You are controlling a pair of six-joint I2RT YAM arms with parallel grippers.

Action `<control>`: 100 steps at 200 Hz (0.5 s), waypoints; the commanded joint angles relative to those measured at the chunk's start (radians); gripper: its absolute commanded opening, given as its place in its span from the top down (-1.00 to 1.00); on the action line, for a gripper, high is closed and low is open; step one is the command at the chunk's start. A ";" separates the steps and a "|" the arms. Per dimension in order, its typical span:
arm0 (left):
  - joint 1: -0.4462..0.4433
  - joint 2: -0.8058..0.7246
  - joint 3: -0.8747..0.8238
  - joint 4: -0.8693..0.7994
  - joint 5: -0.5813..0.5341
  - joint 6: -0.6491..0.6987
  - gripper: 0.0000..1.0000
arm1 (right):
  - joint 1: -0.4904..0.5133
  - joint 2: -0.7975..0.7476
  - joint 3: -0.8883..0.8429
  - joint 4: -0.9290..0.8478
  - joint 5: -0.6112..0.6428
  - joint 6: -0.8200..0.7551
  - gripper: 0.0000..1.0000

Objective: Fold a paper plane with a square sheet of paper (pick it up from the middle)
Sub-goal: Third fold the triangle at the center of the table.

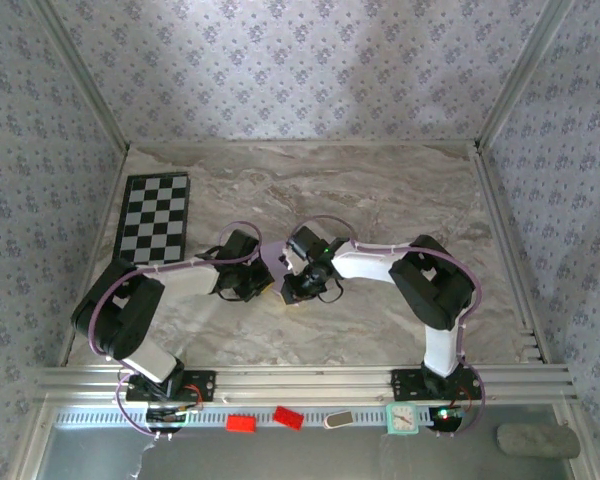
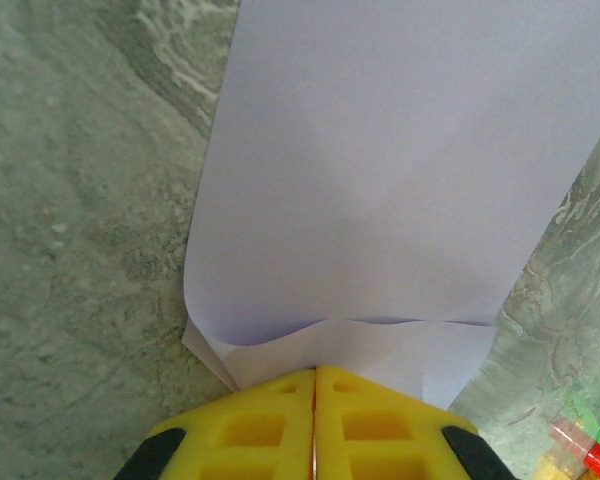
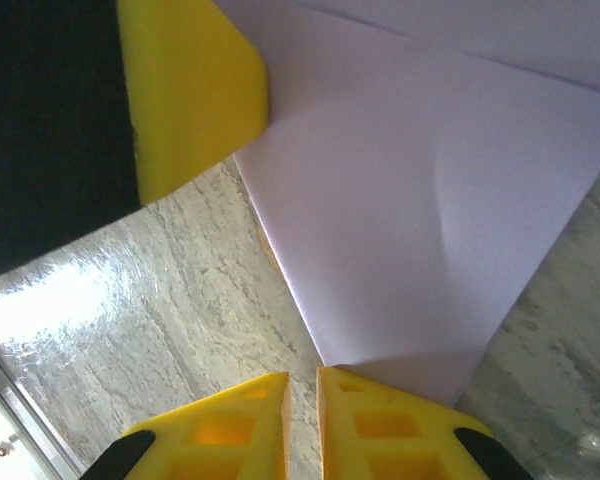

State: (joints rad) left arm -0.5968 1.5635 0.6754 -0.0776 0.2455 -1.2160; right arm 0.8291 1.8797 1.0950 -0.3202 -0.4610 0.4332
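A: Grip on each side, how does it stand?
B: The left pincer [image 2: 315, 372] is shut tight, nipping the near edge of the lilac sheet [image 2: 380, 180]. The right pincer [image 3: 302, 378] stands a slit apart and holds nothing; a corner of the sheet reaches its tip.
A: And the sheet?
B: It lies on the desk [image 2: 70, 250] between the two pincers.
A: Arms?
B: The left arm [image 1: 130, 310] and right arm [image 1: 430, 285] bend at the elbow and reach inward, wrists close together.
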 commanded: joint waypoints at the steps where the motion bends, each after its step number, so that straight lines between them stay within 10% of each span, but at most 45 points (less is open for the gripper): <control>1: 0.007 0.050 -0.030 -0.139 -0.082 0.008 0.84 | -0.012 0.021 -0.032 -0.016 -0.013 -0.006 0.66; 100: 0.019 0.064 -0.037 -0.142 -0.081 0.017 0.85 | -0.054 -0.024 -0.148 0.025 -0.079 -0.012 0.66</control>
State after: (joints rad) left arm -0.5957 1.5658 0.6754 -0.0776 0.2462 -1.2133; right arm 0.7860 1.8679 1.0130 -0.2066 -0.5549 0.4328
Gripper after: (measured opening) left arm 0.080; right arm 0.168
